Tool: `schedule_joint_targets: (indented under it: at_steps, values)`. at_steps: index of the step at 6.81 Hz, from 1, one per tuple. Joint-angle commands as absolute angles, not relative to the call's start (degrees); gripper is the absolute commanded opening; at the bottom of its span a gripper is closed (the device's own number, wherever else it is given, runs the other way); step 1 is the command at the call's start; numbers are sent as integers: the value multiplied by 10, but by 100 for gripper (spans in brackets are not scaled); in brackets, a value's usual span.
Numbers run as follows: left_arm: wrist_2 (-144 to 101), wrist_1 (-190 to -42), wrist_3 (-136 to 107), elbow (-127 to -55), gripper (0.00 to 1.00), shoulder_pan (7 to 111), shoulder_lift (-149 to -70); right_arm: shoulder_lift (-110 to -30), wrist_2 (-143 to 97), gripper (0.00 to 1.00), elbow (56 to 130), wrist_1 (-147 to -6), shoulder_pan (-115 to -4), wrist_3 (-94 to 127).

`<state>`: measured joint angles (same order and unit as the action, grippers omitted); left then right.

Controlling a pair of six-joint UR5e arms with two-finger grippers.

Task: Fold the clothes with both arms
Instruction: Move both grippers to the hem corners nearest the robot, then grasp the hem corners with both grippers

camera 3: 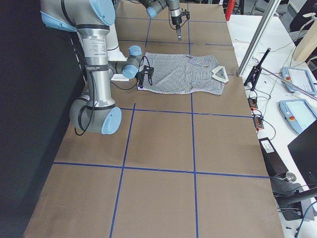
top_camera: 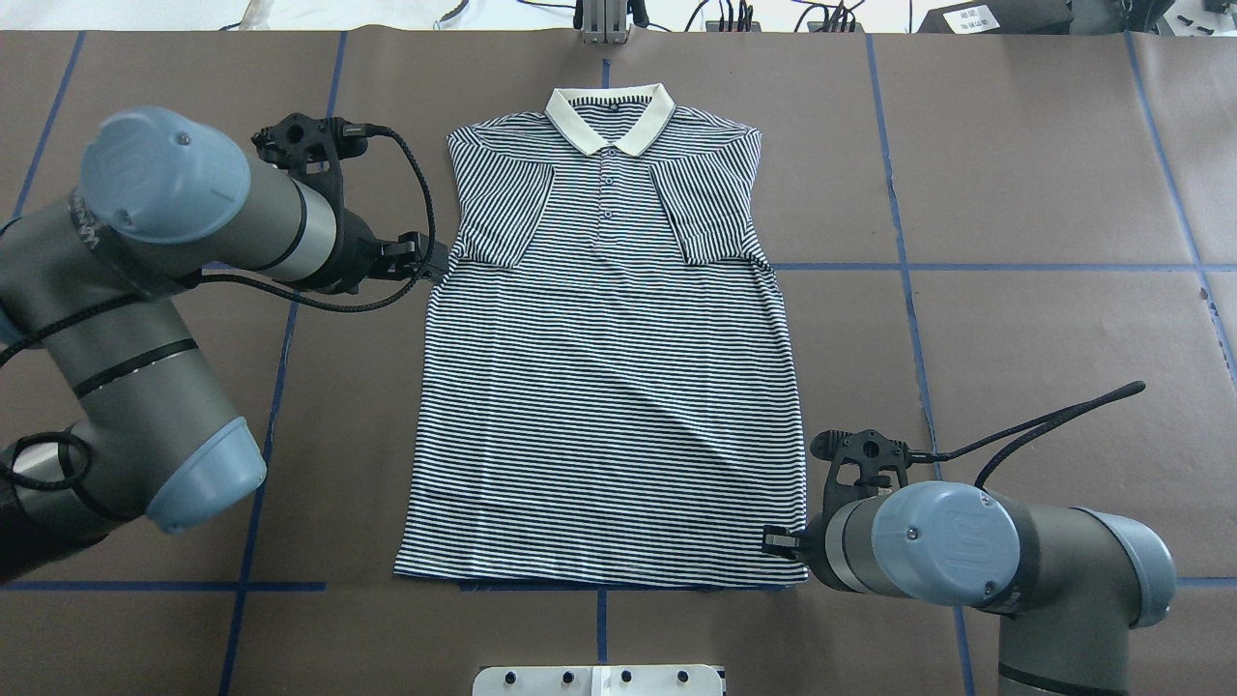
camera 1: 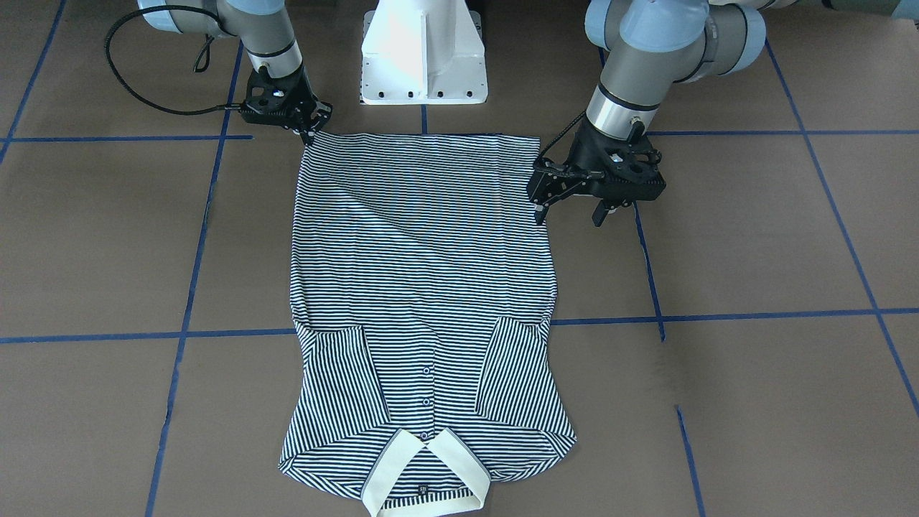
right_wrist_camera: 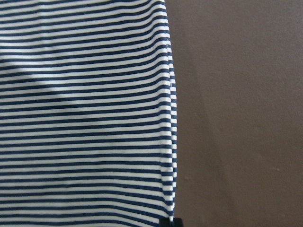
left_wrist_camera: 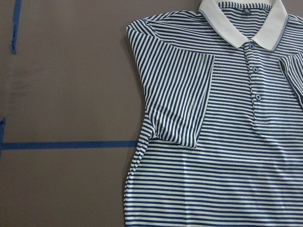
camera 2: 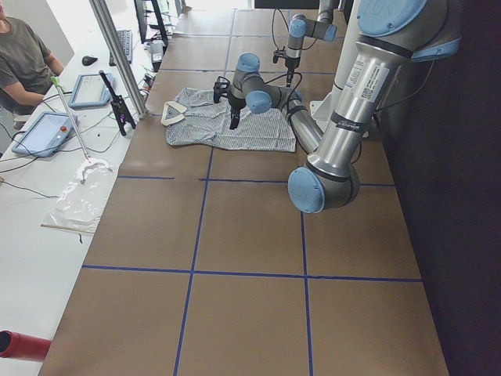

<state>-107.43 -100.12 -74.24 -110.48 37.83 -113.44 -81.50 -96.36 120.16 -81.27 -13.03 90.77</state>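
The striped polo shirt (top_camera: pixel 609 387) lies flat and face up on the brown table, with its cream collar (top_camera: pixel 611 114) on the far side from the robot and both sleeves folded in over the chest. My left gripper (camera 1: pixel 569 214) is open and empty, raised beside the shirt's left edge near the sleeve (left_wrist_camera: pixel 180 94). My right gripper (camera 1: pixel 310 133) is low at the hem's right corner, jaws together on the fabric. A black fingertip (right_wrist_camera: pixel 170 222) touches the shirt's edge in the right wrist view.
The white pedestal (camera 1: pixel 423 57) stands just behind the hem. Blue tape lines (top_camera: pixel 966 268) cross the table. On the operators' side there are a metal post (camera 2: pixel 117 55), tablets (camera 2: pixel 43 129) and a seated person (camera 2: pixel 23 55).
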Motion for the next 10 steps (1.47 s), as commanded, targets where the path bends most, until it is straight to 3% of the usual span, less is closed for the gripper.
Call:
schedule_joint_targets:
  at_steps: [1,4,10]
  values:
    - [-1027,-1001,-919,-1175,100,259,-1055,-816,-968,0,1229,-810,-135,907]
    - [-932,-949,-1075,-1166,95,105,-1034,-813,-970,0,1231,-809,-139,905]
    - [-920,-948,-1071,-1138,89,101,-1039,-811,-969,0,1230,-809,-139,905]
